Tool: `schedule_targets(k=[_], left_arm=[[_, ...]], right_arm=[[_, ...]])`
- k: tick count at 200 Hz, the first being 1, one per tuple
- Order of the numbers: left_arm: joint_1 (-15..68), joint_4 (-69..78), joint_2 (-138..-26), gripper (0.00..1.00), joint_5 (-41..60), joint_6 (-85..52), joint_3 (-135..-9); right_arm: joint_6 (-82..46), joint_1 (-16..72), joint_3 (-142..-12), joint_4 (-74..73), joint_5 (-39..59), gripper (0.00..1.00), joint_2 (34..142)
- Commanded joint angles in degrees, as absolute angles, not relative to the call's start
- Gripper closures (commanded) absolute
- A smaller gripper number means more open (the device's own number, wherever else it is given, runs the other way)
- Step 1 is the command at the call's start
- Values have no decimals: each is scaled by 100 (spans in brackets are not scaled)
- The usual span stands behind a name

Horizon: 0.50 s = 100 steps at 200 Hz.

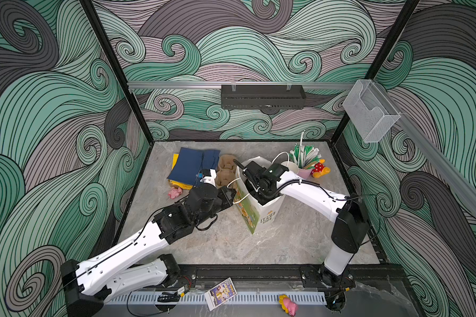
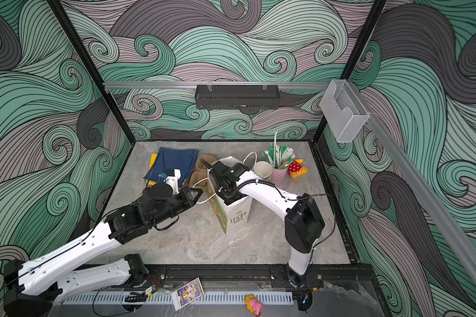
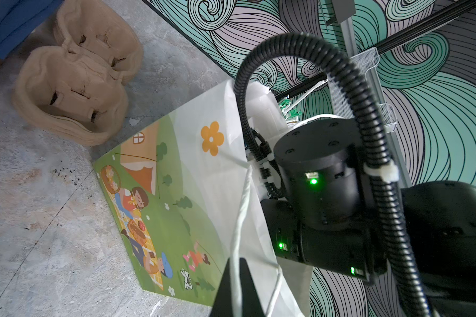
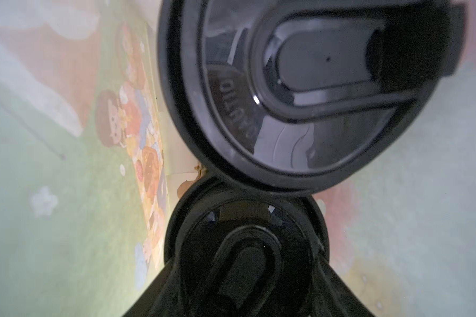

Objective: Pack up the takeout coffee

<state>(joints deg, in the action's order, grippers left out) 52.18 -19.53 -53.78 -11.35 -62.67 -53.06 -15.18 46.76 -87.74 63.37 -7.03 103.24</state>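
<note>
In both top views a white paper gift bag with a picnic print is seen standing upright on the marble tabletop. The right arm is reached down into its open mouth. Its white cord handle is pinched in the clenched left gripper, just beside the bag's printed side.

Just beside the bag, toward the far left, a stack of brown pulp cup carriers is laid with its wells empty. At the far right a pink cup is filled with wrapped straws. Just beside it an open paper cup, cream-white inside, is seen empty and unlidded.

In the right wrist view two takeout coffees are shown inside the bag, with only their tops visible. A gripped sip lid is flanked on both sides by the fingers of the right gripper, which is closed about that cup. Its rim is touched by a second sip lid.
</note>
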Motion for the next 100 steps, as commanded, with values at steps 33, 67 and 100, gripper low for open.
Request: schedule_targets(k=[33,67,100], left_arm=[[5192,-2072,-5299,100,-1217,-6293,-5301],[5187,-2073,-5311,100,-1219,-6297,-5302],[5191,-2071,-5308,100,-1216,-6302,-5305]], right_arm=[[-1608,4747,-7973,6324,-139,42,11610],[-1593,4720,-7945,6335,-67,42,11619],[-1573,4704,-7902,6333,-10,42,11733]])
